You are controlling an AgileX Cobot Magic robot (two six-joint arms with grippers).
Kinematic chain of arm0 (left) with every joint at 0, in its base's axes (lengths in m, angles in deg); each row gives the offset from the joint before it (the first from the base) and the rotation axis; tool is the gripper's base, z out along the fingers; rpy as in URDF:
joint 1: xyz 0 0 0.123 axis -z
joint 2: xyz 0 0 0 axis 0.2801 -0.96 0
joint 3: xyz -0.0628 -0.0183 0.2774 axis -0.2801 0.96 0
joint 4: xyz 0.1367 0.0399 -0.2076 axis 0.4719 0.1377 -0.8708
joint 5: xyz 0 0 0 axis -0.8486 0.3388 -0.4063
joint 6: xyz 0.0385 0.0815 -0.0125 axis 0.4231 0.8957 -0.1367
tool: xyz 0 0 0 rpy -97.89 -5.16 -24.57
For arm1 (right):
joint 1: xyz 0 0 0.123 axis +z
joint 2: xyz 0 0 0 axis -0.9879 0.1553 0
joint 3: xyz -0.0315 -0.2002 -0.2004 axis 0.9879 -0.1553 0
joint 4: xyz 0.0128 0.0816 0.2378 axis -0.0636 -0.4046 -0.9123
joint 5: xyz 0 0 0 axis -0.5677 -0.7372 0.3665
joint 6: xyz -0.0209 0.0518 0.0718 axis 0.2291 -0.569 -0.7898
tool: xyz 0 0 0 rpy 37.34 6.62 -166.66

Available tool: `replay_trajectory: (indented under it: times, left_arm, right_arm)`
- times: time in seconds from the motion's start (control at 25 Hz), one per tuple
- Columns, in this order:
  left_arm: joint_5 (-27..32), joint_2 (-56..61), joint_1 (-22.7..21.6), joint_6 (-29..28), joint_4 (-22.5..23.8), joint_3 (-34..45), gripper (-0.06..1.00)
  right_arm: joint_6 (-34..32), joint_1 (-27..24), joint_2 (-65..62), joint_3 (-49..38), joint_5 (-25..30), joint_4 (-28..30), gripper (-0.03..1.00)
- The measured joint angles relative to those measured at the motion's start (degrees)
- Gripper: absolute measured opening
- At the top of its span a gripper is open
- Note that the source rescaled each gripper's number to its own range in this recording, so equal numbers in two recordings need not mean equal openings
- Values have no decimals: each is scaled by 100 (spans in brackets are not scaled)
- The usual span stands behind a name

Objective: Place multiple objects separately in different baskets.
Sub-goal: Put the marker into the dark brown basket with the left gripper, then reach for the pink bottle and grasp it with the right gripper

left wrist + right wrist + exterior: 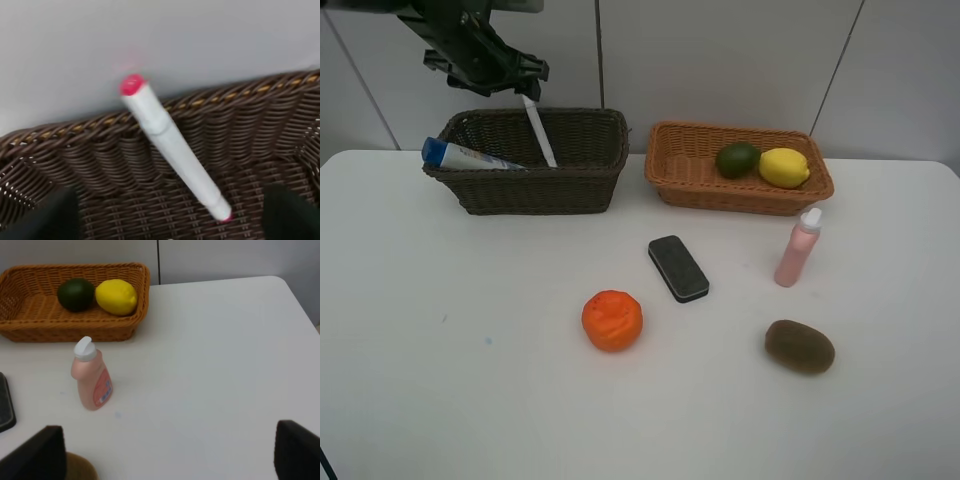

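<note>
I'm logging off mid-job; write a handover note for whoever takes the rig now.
Left gripper: open, holding nothing, over the dark basket.
Right gripper: open, empty, above the table with the pink bottle ahead.
Done: marker leans inside the dark basket, alongside the white tube; lime and lemon lie in the tan basket.
Left: orange, eraser, kiwi and the upright pink bottle are on the table, to be sorted.
</note>
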Motion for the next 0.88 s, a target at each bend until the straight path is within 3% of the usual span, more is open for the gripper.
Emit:
replay_trajectory:
  times: [0.12, 0.24, 0.4, 0.6, 0.76, 0.88]
  left_arm:
    - [75, 55, 0, -49, -55, -15, 100]
    - [568, 257, 0, -324, -283, -88, 100]
    - [2103, 592, 0, -762, -515, -352, 100]
    - [4209, 678, 0, -849, -317, -493, 100]
    - [4389, 839, -7, -297, 31, -212, 100]
    - [4391, 1208, -97, -258, 50, 294, 100]
  right_arm:
    - [0, 0, 0, 0, 0, 0, 98]
    - [0, 0, 0, 0, 0, 0, 98]
    - [0, 0, 0, 0, 0, 0, 98]
    - [0, 0, 0, 0, 0, 0, 98]
    - [0, 0, 0, 0, 0, 0, 98]
    - [0, 0, 0, 0, 0, 0, 98]
